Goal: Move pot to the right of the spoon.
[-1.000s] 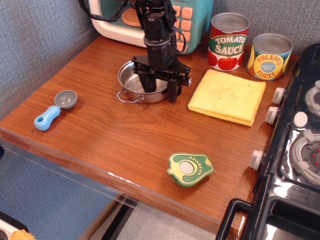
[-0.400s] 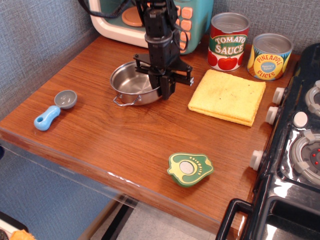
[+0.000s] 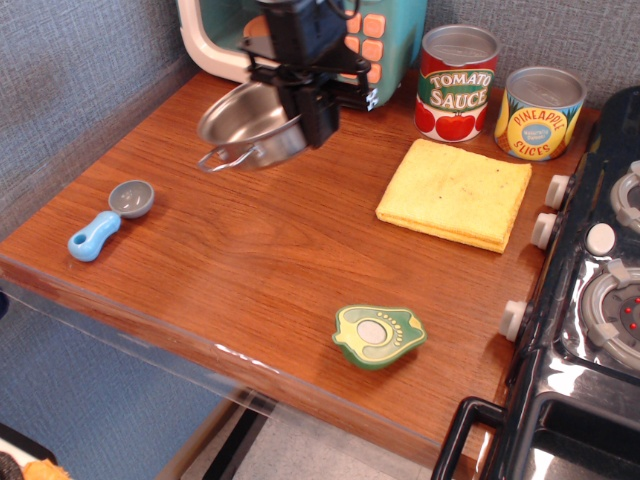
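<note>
The shiny steel pot point(image 3: 240, 122) with wire loop handles hangs tilted in the air above the back of the wooden table point(image 3: 270, 260). My black gripper point(image 3: 312, 118) is shut on its right rim and holds it up. The spoon point(image 3: 110, 218), with a light-blue handle and grey bowl, lies near the table's left edge, in front of and to the left of the pot.
A toy microwave point(image 3: 385, 40) stands at the back behind the arm. A tomato sauce can point(image 3: 457, 83) and a pineapple can point(image 3: 540, 112) stand back right. A yellow cloth point(image 3: 455, 192) lies right of centre, a green avocado toy point(image 3: 378, 336) near the front edge, a toy stove point(image 3: 600, 300) on the right.
My gripper closed on the pot's right rim, then lifted it off the table and carried it up and left. The pot now hangs tilted.
</note>
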You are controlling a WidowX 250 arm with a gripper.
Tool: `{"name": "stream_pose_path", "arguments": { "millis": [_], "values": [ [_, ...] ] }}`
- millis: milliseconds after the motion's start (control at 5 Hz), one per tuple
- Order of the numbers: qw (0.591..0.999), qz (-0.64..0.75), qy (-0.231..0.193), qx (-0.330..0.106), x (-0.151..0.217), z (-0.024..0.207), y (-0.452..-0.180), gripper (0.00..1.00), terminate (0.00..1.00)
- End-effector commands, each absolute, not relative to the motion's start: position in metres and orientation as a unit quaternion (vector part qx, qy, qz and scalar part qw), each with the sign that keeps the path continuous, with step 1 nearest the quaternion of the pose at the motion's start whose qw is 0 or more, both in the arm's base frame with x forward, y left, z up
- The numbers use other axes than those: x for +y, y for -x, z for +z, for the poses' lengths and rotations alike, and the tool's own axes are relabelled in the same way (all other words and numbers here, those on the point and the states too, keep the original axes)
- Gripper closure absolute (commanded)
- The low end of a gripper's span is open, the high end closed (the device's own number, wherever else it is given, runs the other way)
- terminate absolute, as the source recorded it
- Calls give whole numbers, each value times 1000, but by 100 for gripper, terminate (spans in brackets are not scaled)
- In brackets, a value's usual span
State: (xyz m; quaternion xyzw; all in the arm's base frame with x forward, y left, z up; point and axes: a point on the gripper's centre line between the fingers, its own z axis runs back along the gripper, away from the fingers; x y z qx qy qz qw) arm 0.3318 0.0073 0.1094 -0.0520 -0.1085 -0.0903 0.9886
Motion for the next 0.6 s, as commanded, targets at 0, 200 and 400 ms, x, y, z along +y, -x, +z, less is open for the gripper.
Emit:
{"name": "stream_pose_path", "arguments": {
  "millis": [0,200,400],
  "values": [
    [991,-116,33,-61,-10,79,-251,100,0],
    [993,-105,24,-39,-7,61,-245,100,0],
    [996,-89,10,-28,4,54,-250,100,0]
  ]
}}
